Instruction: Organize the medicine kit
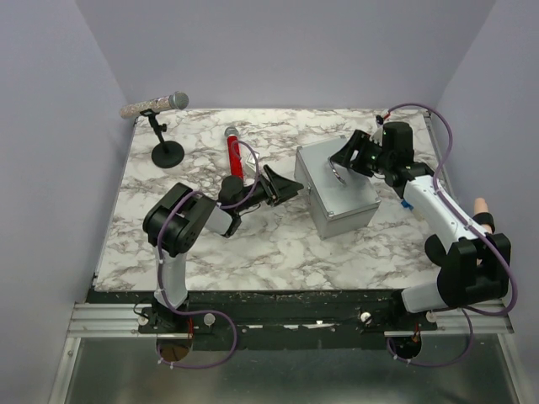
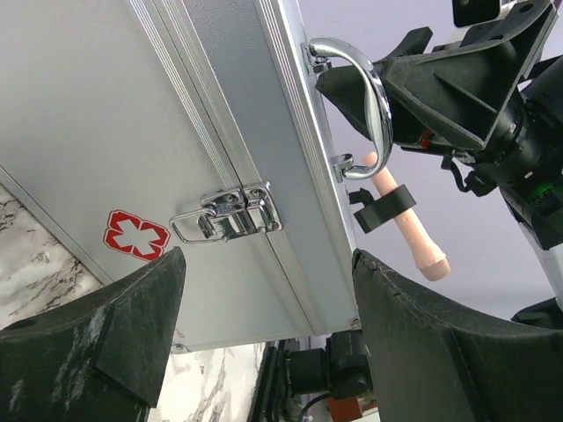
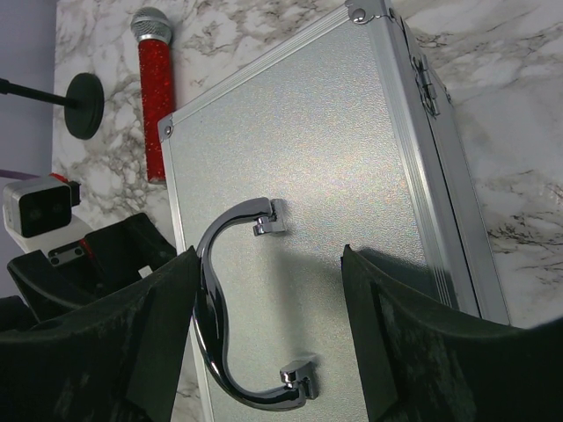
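The left gripper [image 1: 283,187] hangs low over the table [image 1: 253,244], just beside the left wall of the medicine kit [image 1: 337,189]. Its jaws are spread wide and hold nothing. Its wrist view looks between them at the silver latch [image 2: 230,214], which appears fastened. The kit stands right of centre on the table with its lid down.

Over the lid, the right gripper [image 1: 349,156] is likewise wide open and empty. Its fingers straddle the curved handle [image 3: 204,290] without closing on it.

The step in hand looks like getting the kit open, since nothing can be sorted while it is shut. Next, the left gripper probably needs to reach the latch and flip it. The right would then close on the handle to steady the box or raise the lid.
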{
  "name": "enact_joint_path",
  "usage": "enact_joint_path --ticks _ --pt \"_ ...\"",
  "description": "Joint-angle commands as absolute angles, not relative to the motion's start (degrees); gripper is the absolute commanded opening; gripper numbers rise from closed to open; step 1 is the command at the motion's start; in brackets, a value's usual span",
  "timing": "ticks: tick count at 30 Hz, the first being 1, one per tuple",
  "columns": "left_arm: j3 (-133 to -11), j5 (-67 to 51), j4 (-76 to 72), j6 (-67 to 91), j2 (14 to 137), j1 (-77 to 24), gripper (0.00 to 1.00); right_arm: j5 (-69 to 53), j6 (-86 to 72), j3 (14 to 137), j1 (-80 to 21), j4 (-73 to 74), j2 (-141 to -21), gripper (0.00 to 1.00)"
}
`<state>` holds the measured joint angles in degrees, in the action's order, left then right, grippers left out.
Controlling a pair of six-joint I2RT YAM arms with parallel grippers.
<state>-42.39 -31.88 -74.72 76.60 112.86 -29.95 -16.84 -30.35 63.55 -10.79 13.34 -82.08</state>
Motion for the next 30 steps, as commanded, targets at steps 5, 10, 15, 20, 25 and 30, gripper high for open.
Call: enact_joint_path --ticks 5,10,15,20,25,30 --pt "-39.12 -30.59 -88.43 74.36 109.35 -28.83 0.83 -15.56 -25.50 70.91 -10.63 21.17 -89.45 0.75" --pt "-33.85 -30.67 -84.47 72.17 102.94 -28.65 0.83 -18.28 -20.49 78.30 -10.63 23.02 -97.28 0.75" --pt "-29.36 -30.32 -75.70 67.77 94.59 -28.74 0.84 -23.99 -15.83 81.30 -11.60 23.11 -102.21 0.72" --pt "-26.28 -28.83 -68.39 65.05 87.29 -28.65 0.84 -24.44 -9.07 82.44 -18.09 25.57 -103.89 0.68" --pt "-24.70 -27.16 -59.08 60.65 79.47 -28.74 0.84 -19.25 -5.98 81.22 -24.43 27.68 -102.14 0.66" --pt "-24.08 -26.02 -53.44 57.40 73.92 -28.74 0.85 -16.63 -7.64 77.26 -25.13 26.55 -97.83 0.65"
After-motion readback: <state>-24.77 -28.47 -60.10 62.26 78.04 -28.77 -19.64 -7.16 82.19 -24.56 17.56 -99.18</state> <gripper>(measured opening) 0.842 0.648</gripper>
